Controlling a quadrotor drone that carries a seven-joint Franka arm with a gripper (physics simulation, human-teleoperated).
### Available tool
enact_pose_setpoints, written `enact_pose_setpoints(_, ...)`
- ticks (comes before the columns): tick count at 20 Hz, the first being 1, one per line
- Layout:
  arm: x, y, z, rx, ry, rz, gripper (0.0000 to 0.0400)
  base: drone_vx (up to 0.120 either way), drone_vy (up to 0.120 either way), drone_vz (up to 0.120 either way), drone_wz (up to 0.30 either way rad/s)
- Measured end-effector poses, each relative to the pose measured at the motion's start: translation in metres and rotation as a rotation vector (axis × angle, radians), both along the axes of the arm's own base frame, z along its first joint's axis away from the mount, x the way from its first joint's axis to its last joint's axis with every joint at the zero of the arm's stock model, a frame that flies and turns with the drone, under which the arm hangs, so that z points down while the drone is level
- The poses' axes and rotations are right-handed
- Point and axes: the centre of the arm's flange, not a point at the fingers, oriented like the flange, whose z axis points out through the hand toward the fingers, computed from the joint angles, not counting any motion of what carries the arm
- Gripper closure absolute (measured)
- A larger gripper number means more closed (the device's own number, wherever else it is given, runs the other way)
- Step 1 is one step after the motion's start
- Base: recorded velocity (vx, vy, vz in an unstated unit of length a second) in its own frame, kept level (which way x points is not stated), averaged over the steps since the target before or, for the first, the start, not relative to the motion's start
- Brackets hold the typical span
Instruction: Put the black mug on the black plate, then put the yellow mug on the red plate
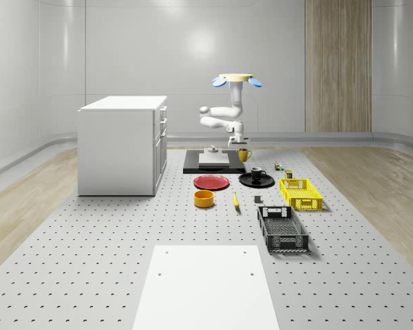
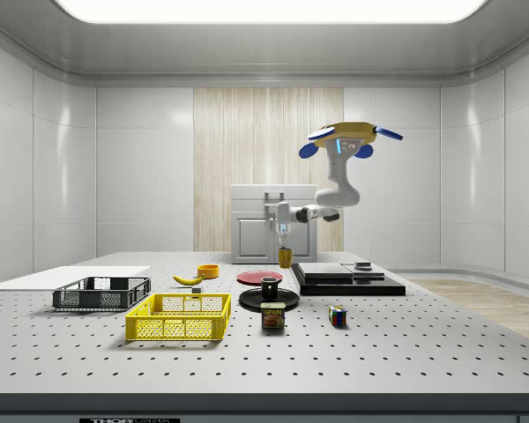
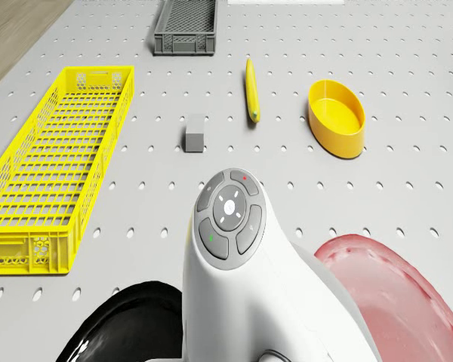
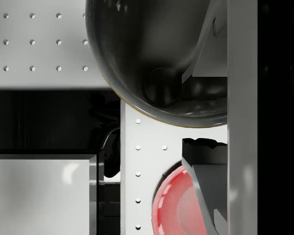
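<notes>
The drone (image 1: 238,79) hovers above the black platform (image 1: 210,165), with the arm hanging down from it. My gripper (image 1: 240,147) is shut on the rim of the yellow mug (image 1: 244,155), which hangs above the table. In the wrist view one finger (image 4: 210,39) is inside the mug (image 4: 137,49) and the other outside its wall. The red plate (image 4: 174,205) lies below, beside the mug. The black mug (image 1: 256,172) stands on the black plate (image 1: 246,181), right of the red plate (image 1: 212,182) in the whole-scene view.
A white cabinet (image 1: 124,144) stands at the whole-scene view's left. In front of the plates lie a yellow bowl (image 1: 204,199), a banana (image 1: 235,201), a small grey block (image 3: 195,133), a yellow crate (image 1: 301,193) and a black crate (image 1: 282,228). A can (image 2: 272,315) and a cube (image 2: 337,315) sit near the black plate.
</notes>
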Motion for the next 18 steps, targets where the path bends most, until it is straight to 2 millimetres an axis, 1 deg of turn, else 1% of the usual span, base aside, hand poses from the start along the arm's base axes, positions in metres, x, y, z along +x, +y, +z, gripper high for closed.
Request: enact_pose_setpoints(18,0.0000,0.0000,0.0000,0.000,0.000,0.000,0.0290,0.120,-0.120,0.000,0.000)
